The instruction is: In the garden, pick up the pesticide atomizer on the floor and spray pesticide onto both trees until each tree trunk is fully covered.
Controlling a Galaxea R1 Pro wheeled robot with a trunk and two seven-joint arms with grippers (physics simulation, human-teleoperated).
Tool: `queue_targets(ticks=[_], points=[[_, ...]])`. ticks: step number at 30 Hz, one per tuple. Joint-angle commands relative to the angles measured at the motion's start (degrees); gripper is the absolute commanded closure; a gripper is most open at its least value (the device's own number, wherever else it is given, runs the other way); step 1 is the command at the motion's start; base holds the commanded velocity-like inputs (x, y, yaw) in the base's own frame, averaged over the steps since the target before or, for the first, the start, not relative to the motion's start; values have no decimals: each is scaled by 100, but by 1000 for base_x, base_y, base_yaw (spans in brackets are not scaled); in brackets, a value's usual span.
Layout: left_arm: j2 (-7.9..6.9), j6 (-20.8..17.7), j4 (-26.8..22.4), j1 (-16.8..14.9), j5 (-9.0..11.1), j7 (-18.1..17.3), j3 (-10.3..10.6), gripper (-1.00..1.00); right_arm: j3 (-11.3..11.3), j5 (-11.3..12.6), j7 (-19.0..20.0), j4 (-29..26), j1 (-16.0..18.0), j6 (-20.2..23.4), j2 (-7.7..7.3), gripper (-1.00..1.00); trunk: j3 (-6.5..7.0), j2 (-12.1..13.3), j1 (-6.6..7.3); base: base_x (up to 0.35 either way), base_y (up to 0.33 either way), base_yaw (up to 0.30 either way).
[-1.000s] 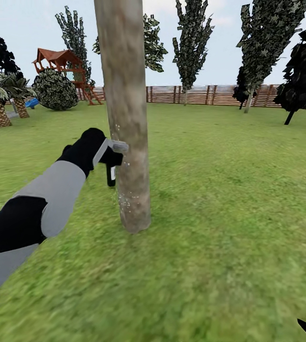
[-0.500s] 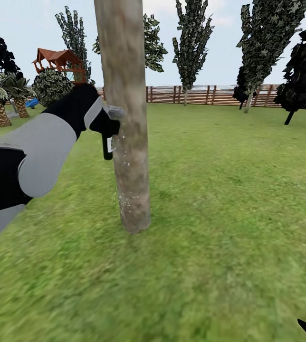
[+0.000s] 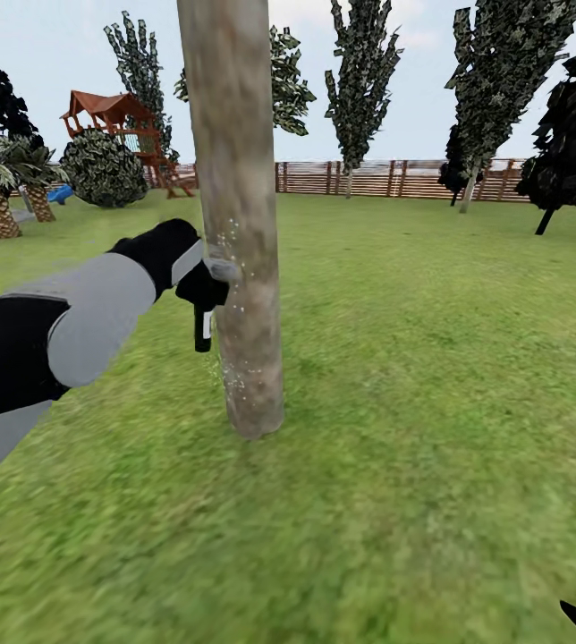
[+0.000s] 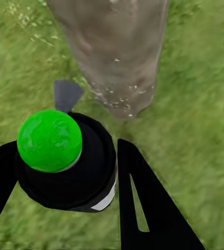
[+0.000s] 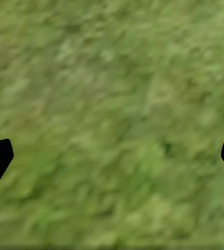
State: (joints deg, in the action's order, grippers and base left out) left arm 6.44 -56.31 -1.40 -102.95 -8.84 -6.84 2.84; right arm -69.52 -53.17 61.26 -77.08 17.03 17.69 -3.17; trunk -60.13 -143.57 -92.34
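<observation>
Green-capped black atomizer (image 4: 65, 161), mottled grey-brown trunk (image 3: 234, 224)

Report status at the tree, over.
Left claw shut on atomizer, nozzle at trunk. Right claw open over grass. Droplets on trunk; nothing blocking.

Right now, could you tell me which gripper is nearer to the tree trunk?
Left. The left gripper holds the atomizer right against the trunk, at mid-height. The right gripper hangs open over bare grass, its tip at the head view's lower right corner.

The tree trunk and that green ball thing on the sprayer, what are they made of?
The tree trunk looks like smooth, matte grey-brown bark, mottled and speckled with pale droplets. The green cap on the atomizer looks like glossy plastic, judging by its shine, though that is a guess.
</observation>
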Motion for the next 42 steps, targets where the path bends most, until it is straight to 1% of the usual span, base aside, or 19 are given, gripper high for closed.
queue_targets(ticks=[1, 3, 6, 8, 9, 11, 13, 14, 19, 23, 24, 29, 31, 33, 34, 38, 39, 40, 42], points=[[-1, 17, 5, 110, -8, 0, 2, 100, 0, 0, 0, 0, -1, 1, -1, -100, 1, -1, 2, 0, 0, 0], [-2, 84, 13, 269, -11, -1, 3, 100, 0, 0, 0, 0, 0, -1, 0, -100, 1, -1, 2, 0, 0, 0], [-7, 284, 17, 611, -12, -2, -1, 100, 0, -1, 0, 0, 2, -2, -1, -100, 1, -1, 2, 0, 0, 0], [-10, 454, 17, 853, -12, -2, -3, 100, 0, -2, 0, 0, 2, -1, 1, -100, 1, -1, 2, 0, 0, 0], [-24, 557, 17, 1037, -13, -2, -3, 100, 0, -3, 0, 0, 1, -2, 1, -100, 1, -1, 2, 0, 0, 0], [-61, 737, 17, 1261, -13, -2, -3, 100, 0, -6, 0, 0, 0, -2, 1, -100, 1, -1, 2, 0, 0, 0], [-73, 835, 17, 1368, -13, -2, -3, 100, 0, -3, 0, 0, 1, -1, 1, -100, 1, -1, 2, 0, 0, 0], [-78, 926, 17, 1503, -12, -2, -3, 100, 0, -6, 0, 0, -1, -1, 1, -100, 1, -1, 2, 0, 0, 0], [-75, 1277, 17, 1900, -14, -2, 1, 100, 0, -5, 0, 0, 1, -2, 1, -100, 1, -1, 2, 0, 0, 0], [-72, 1355, 14, 2067, -18, -2, -2, 100, 0, -1, 0, 0, 1, -2, 1, -100, 1, -1, 2, 0, 0, 0], [-72, 1465, 16, 2182, -20, -2, 0, 100, 0, -1, 0, 0, 0, -2, 1, -100, 1, -1, 2, 0, 0, 0], [-83, 1591, 10, 2390, -21, 15, -3, 100, 0, -6, 0, 0, 1, -2, 1, -100, 1, -1, 2, 0, 0, 0], [-144, 1647, 9, 2404, -21, 22, -3, 100, 0, -6, 0, 0, -1, -2, 1, -100, 1, -1, 2, 0, 0, 0], [-200, 1807, 9, 2408, -18, 27, -5, 100, 0, -7, 0, 0, 1, -2, 1, -100, 1, -1, 2, 0, 0, 0], [-232, 1986, 0, 2410, -14, 31, -13, 100, 0, -4, -3, 0, 1, -2, 1, -100, 1, -1, 2, 0, 0, 0], [-256, 2072, -331, 2411, -12, 33, -20, 100, 0, -1, -8, 0, -1, -2, 1, -100, 1, -1, 2, 0, 0, 0], [-292, 2079, -367, 2411, -10, 35, -20, 100, 0, -1, -9, 0, 1, -2, 1, -100, 1, -1, 2, 0, 0, 0], [-379, 2120, -389, 2411, -6, 34, -21, 100, 0, 0, -9, 0, -1, -2, 1, -100, 1, -1, 2, 0, 0, 0], [-435, 2291, -398, 2411, 4, 37, -25, 100, 0, 0, -9, 0, 0, -2, 1, -100, 1, -1, 2, 0, 0, 0]])
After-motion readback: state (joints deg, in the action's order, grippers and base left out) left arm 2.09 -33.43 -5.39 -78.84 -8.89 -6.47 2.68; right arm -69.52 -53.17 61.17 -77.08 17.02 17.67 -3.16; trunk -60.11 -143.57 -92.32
